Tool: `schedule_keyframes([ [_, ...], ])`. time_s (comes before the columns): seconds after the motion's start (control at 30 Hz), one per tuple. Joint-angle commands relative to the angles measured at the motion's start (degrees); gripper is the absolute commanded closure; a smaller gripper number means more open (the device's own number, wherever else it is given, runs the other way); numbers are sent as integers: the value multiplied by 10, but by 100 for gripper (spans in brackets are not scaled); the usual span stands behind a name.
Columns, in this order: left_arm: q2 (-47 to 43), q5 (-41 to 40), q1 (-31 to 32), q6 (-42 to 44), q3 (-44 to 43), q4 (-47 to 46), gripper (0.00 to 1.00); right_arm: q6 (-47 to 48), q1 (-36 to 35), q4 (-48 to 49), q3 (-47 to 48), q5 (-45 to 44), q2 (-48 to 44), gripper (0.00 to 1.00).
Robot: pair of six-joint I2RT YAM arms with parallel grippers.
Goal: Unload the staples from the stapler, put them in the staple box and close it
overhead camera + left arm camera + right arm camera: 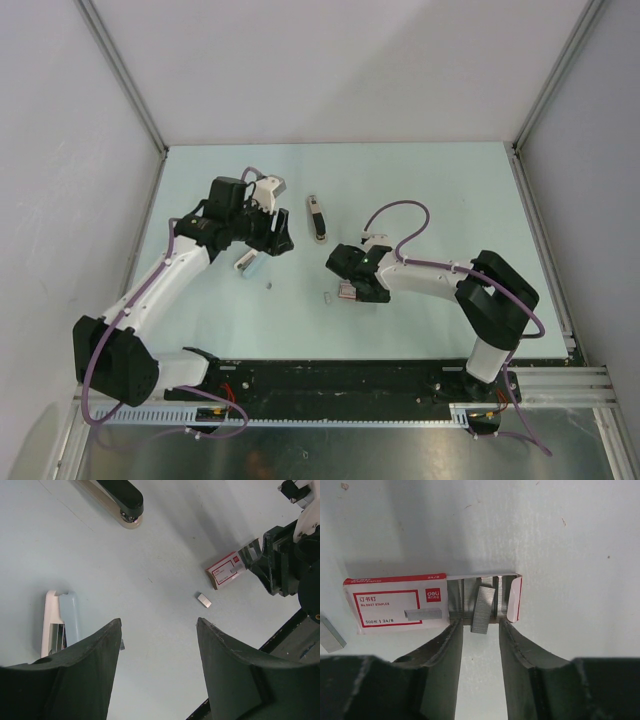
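A white and light-blue stapler lies on the table just left of my left gripper, which hangs open over bare table with nothing between its fingers. In the top view this stapler lies below that gripper. My right gripper stands open at the mouth of a red and white staple box. A strip of staples lies tilted in the box's open tray, between the fingertips, with a gap on each side. A second loose strip lies on the table beside the box.
A black and beige stapler lies shut at the middle of the table, beyond both grippers. A tiny staple piece rests near the white stapler. Grey walls close in the table on three sides.
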State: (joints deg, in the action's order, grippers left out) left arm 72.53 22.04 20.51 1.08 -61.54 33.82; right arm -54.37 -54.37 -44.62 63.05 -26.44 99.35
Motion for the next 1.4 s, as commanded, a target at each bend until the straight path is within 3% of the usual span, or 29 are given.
schedule_keyframes([
  [0.0,-20,3,4,22,-7,-2,33,2,1,4,19,-6,0,58],
  [0.23,-21,3,4,21,-5,-2,33,6,-1,7,19,-9,-9,57],
  [0.43,-22,3,5,21,-7,-2,33,3,-3,2,18,-24,-26,62],
  [1.37,-28,-1,4,24,-6,-2,33,35,22,31,19,5,-5,72],
])
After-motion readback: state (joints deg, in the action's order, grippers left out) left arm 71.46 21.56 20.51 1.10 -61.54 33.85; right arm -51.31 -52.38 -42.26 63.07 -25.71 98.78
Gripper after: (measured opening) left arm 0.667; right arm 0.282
